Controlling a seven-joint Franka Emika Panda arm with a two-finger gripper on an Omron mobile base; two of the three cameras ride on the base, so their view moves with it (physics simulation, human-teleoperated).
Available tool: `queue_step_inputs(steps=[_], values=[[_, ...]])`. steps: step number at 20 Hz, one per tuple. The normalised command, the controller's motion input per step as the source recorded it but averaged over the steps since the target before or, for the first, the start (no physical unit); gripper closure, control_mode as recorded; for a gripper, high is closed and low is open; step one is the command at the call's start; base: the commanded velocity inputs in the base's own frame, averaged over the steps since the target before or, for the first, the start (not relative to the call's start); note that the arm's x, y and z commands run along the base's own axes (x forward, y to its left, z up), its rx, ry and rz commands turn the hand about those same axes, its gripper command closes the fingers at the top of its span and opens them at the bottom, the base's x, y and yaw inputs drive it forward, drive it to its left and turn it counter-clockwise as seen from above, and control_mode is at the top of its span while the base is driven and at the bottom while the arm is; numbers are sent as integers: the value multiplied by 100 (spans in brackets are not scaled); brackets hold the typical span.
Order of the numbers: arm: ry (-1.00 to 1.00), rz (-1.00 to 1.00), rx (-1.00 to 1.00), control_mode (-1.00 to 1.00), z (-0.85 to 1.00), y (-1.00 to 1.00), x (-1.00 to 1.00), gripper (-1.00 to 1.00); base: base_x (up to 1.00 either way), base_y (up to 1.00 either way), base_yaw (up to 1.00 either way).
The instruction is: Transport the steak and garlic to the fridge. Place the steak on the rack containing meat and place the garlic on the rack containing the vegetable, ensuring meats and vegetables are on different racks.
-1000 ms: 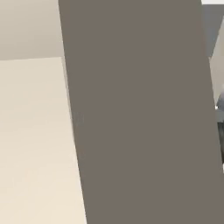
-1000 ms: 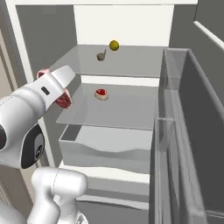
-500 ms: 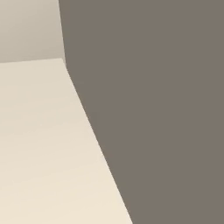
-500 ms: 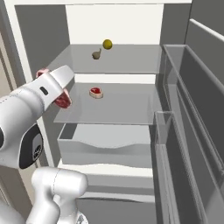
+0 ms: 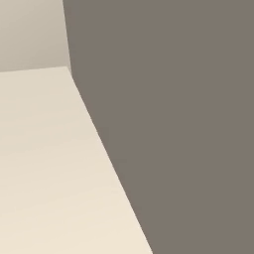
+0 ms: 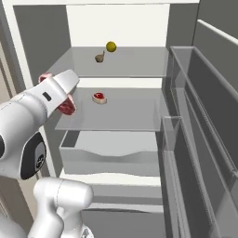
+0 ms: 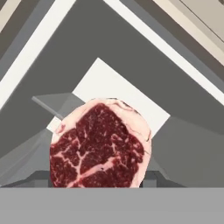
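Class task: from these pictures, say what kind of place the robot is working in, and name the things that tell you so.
Most likely a kitchen, at an open white-shelved fridge: clear glass racks hold a small piece of red meat and a round yellow fruit or vegetable, and the arm carries a flat marbled raw steak.

The steak (image 7: 99,144) looked moist and raw, dark red flesh veined with whitish fat and a pale, smooth rim. The fridge (image 6: 116,28) had matt white inner walls; its shelves (image 6: 116,114) looked like translucent grey glass or plastic, smooth. The arm's (image 6: 32,111) shell was glossy white plastic.
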Motion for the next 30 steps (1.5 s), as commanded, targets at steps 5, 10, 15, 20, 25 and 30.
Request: queue_step_inputs(steps=[5,10,15,20,25,30], values=[[1,-7,1,-100,-9,-15,-23,100,0,0,0],[6,-2,0,-100,-50,0,0,100,0,0,0],[14,0,1,-100,-70,0,21,100,0,0,0],[16,0,5,-100,-54,0,35,100,0,0,0],[5,0,6,-100,-27,6,56,100,0,0,0],[1,0,8,-100,-25,10,65,100,0,0,0]])
